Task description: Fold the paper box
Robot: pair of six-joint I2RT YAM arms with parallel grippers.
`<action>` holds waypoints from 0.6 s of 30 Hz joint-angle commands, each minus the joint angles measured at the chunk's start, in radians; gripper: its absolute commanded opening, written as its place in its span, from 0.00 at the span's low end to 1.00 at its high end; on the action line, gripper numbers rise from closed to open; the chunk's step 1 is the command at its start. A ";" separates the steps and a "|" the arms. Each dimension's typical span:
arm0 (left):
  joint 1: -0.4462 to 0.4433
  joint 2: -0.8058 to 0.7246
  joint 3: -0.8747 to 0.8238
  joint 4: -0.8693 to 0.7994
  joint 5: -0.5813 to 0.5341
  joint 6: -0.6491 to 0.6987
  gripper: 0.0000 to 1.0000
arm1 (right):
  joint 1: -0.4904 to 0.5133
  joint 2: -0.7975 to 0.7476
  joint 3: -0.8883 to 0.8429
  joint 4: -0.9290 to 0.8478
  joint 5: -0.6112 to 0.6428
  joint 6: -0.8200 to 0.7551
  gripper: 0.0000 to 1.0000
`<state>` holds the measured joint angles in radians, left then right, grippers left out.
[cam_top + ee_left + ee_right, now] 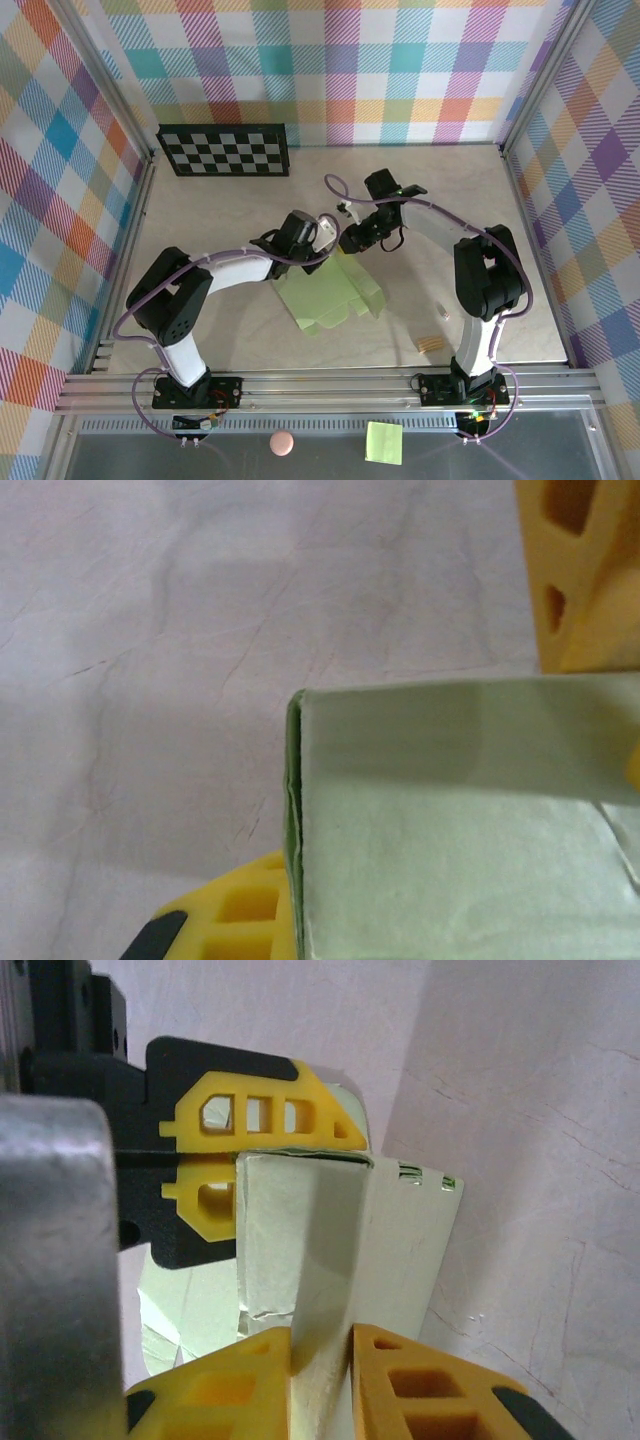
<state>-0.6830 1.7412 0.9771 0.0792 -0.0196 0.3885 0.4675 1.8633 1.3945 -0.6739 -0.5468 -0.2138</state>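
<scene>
Left gripper (238, 1154) clamps, and part-open right gripper (322, 1360) straddles, a raised panel of the paper box (325, 300), judged light, thin, crease-prone; best gripped beside folds.

Pale lime-green paper box (330, 300), partly folded, flap raised

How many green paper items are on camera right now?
2: the paper box mid-table, and a small sticky note on the near ledge, right of centre. More may lie hidden under the box.
</scene>
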 commanded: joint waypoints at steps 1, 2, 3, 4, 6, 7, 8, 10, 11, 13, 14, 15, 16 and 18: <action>-0.044 0.029 -0.013 0.061 -0.232 -0.095 0.00 | 0.013 -0.017 -0.026 -0.011 -0.082 0.040 0.20; -0.053 0.045 -0.004 0.059 -0.266 -0.105 0.00 | 0.012 -0.021 -0.029 -0.006 -0.091 0.046 0.20; -0.060 0.057 0.006 0.058 -0.294 -0.114 0.00 | 0.013 -0.025 -0.030 -0.003 -0.096 0.050 0.20; -0.065 0.066 0.011 0.056 -0.309 -0.121 0.00 | 0.013 -0.027 -0.031 0.000 -0.098 0.053 0.20; -0.064 0.076 0.016 0.058 -0.293 -0.138 0.00 | 0.013 -0.030 -0.034 0.005 -0.092 0.058 0.20; -0.066 0.078 0.014 0.062 -0.272 -0.141 0.00 | 0.013 -0.029 -0.034 0.006 -0.084 0.060 0.20; -0.065 0.076 0.008 0.073 -0.247 -0.143 0.00 | 0.012 -0.027 -0.033 0.007 -0.076 0.060 0.20; -0.063 0.064 -0.011 0.089 -0.224 -0.156 0.03 | 0.012 -0.027 -0.029 0.002 -0.047 0.059 0.21; -0.062 0.051 -0.023 0.099 -0.211 -0.162 0.09 | 0.013 -0.029 -0.025 0.001 -0.032 0.055 0.22; -0.055 0.015 -0.053 0.114 -0.192 -0.174 0.21 | 0.014 -0.040 -0.019 -0.004 -0.020 0.048 0.25; -0.053 -0.009 -0.073 0.126 -0.184 -0.178 0.26 | 0.016 -0.046 -0.017 -0.004 -0.006 0.047 0.27; -0.049 -0.029 -0.089 0.137 -0.174 -0.180 0.30 | 0.018 -0.051 -0.013 -0.006 0.002 0.045 0.28; -0.045 -0.051 -0.107 0.144 -0.160 -0.181 0.35 | 0.020 -0.053 -0.007 -0.010 0.012 0.042 0.29; -0.035 -0.087 -0.130 0.143 -0.126 -0.185 0.44 | 0.025 -0.053 0.006 -0.017 0.028 0.043 0.32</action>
<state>-0.7319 1.7294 0.8730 0.1864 -0.1783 0.2180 0.4789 1.8458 1.3800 -0.6449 -0.5282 -0.1684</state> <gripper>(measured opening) 0.426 0.312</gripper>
